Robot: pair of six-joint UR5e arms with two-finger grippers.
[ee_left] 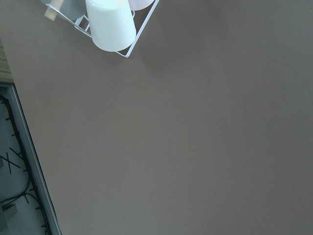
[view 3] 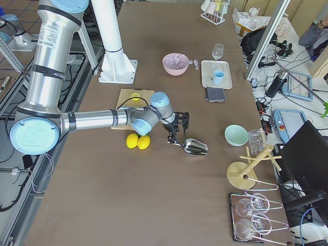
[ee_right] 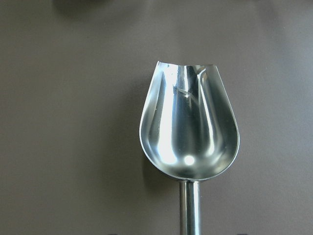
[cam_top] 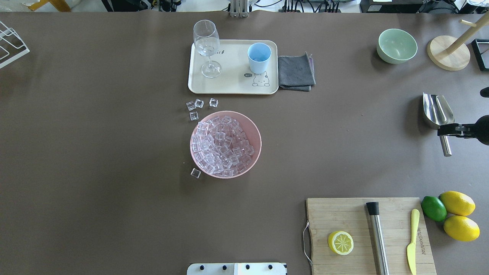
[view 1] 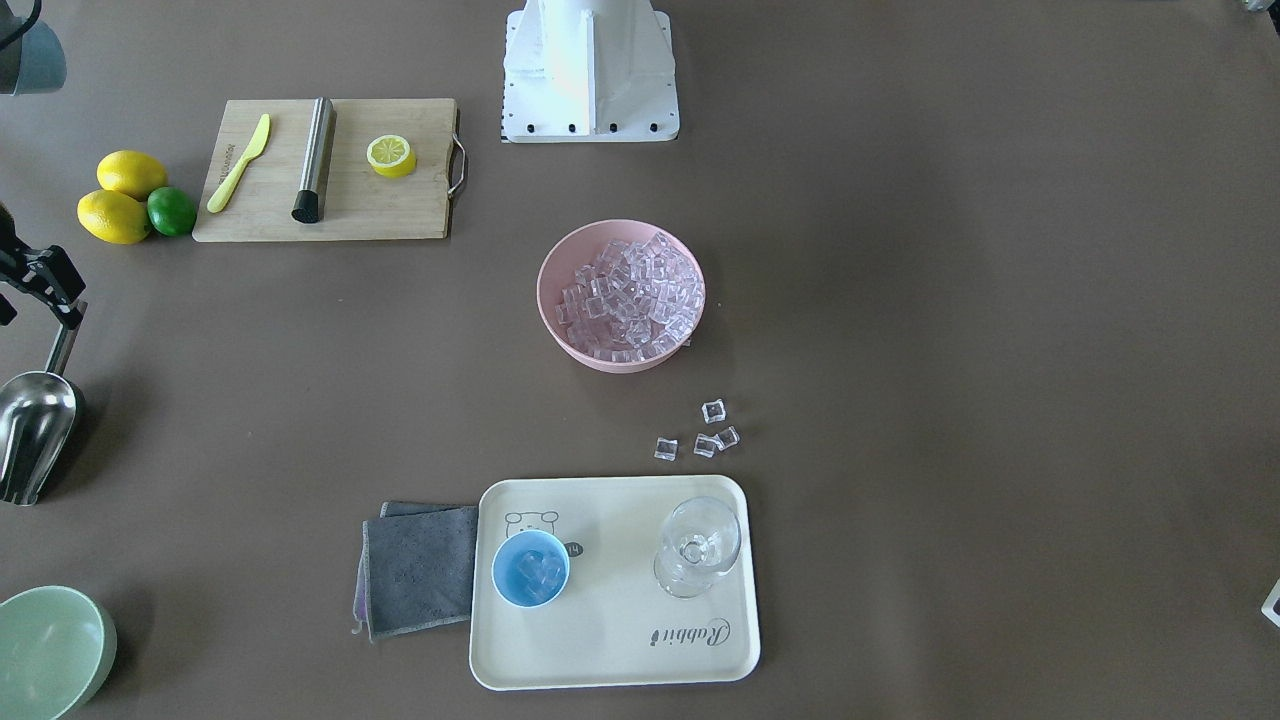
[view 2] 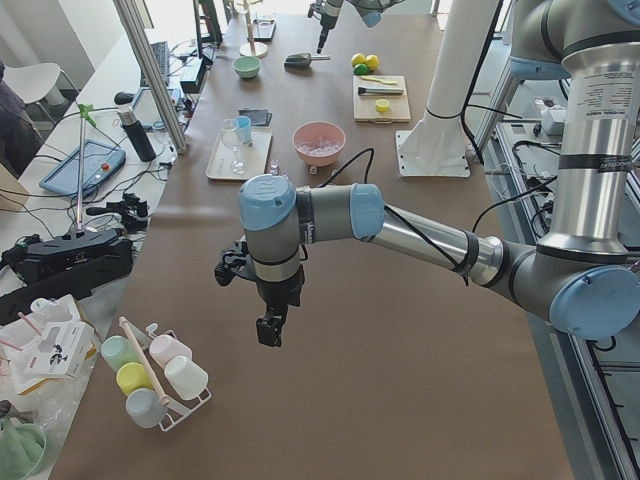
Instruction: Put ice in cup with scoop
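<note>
Many clear ice cubes fill a pink bowl at the table's middle. Several loose cubes lie between the bowl and a cream tray. The light-blue cup stands on the tray with a few cubes inside. The steel scoop is empty and rests on the table far to the robot's right; its trough fills the right wrist view. My right gripper is open around its handle. My left gripper hangs over bare table far from everything; I cannot tell if it is open.
A stemmed glass shares the tray, and a grey cloth lies beside it. A pale green bowl and a wooden stand are beyond the scoop. A cutting board holds a lemon half, steel cylinder and knife.
</note>
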